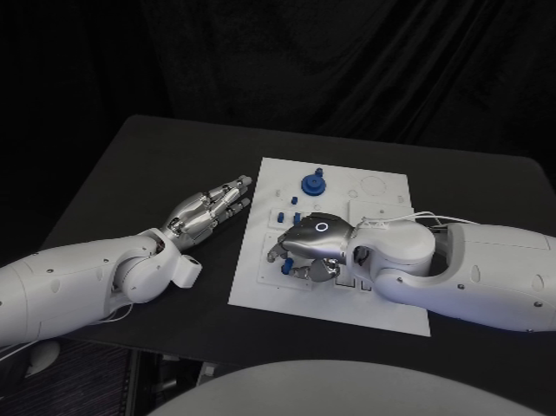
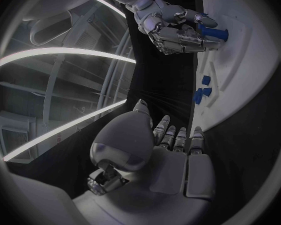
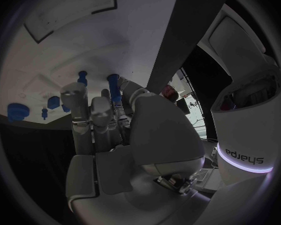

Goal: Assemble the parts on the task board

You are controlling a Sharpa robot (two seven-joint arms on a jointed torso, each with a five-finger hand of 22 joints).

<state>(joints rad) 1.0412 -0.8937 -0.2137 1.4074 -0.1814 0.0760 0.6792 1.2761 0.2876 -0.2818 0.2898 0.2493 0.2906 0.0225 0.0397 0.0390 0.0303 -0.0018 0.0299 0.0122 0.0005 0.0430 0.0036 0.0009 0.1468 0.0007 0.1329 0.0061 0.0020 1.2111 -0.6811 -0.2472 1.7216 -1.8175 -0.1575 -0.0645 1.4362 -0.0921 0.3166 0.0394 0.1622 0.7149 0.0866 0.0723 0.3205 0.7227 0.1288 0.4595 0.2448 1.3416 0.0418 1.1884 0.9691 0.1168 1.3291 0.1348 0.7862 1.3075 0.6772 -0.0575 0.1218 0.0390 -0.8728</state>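
Observation:
The white task board [image 1: 288, 299] lies in the middle of the black table. My right hand [image 1: 313, 247] hovers well above the board's middle, fingers curled down, and pinches a blue peg [image 3: 113, 87] above the board [image 3: 65, 45]; from the left wrist the peg [image 2: 213, 33] shows in that hand [image 2: 168, 32]. A second blue peg [image 3: 82, 77] stands beside it. A round blue part [image 1: 313, 184] sits at the board's far end, with small blue pieces [image 1: 291, 212] nearer. My left hand [image 1: 210, 211] hovers above the table left of the board, fingers straight, holding nothing.
Two small blue pieces [image 2: 202, 94] lie near the board's left edge [image 2: 240, 50], just ahead of my left hand [image 2: 172, 145]. Bare black table [image 1: 165, 156] surrounds the board. A white cable [image 1: 415, 217] runs over the right wrist.

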